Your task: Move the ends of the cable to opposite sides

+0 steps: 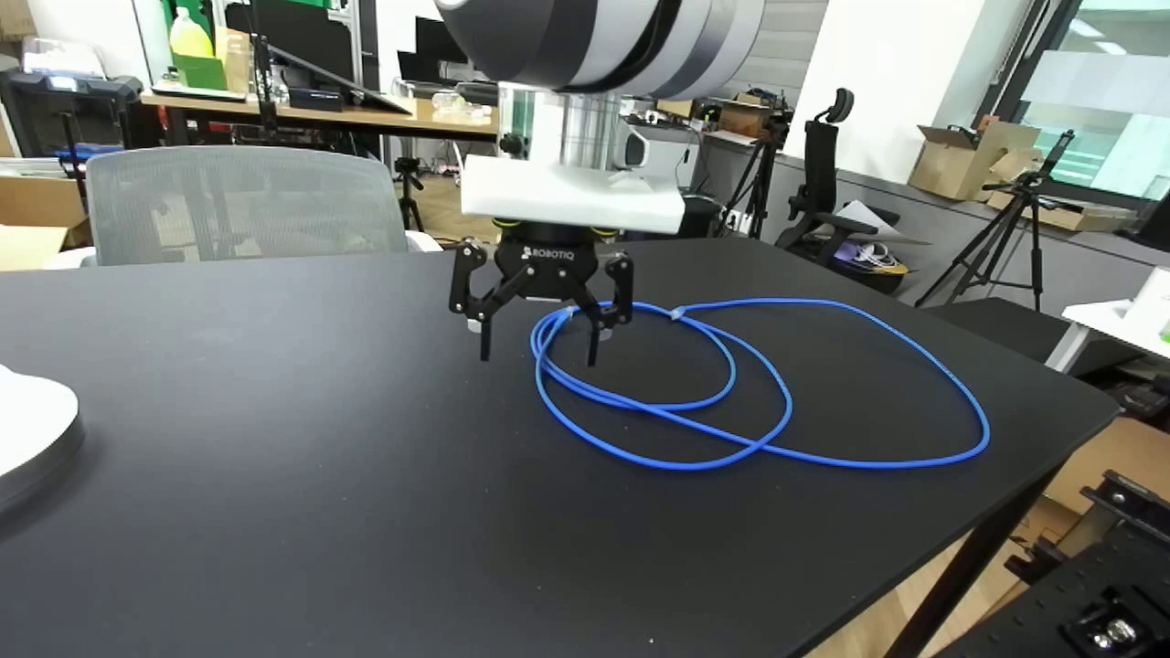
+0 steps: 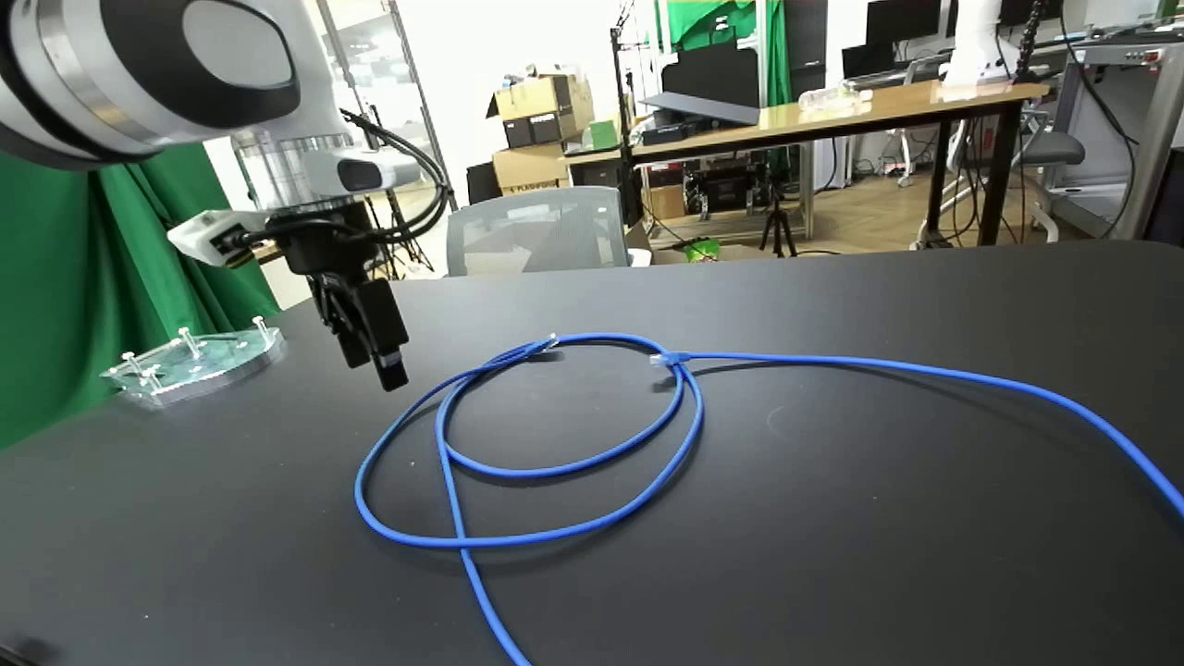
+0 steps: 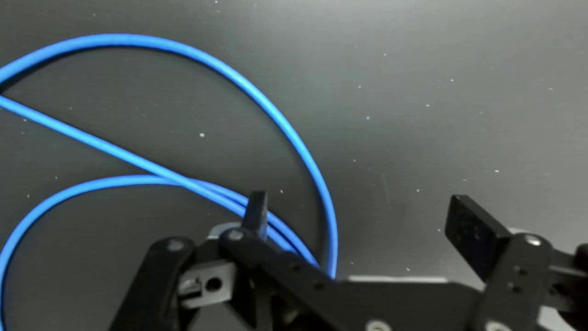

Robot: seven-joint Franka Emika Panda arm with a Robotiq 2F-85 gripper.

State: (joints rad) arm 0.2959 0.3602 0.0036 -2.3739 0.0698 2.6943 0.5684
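The blue cable lies in loose loops on the black table; it also shows in an exterior view and in the wrist view. One cable end with a pale plug lies at the far side of the loops, also visible in an exterior view. The other end lies at the loops' far edge nearer the gripper. Neither end shows in the wrist view. My gripper is open and empty above the table, beside the loops, in both exterior views and the wrist view.
The black table carries a clear plate with upright posts. A white rounded object stands at the table's left in an exterior view. A grey mesh chair stands behind the far edge. The cable's big loop runs near the table's right edge.
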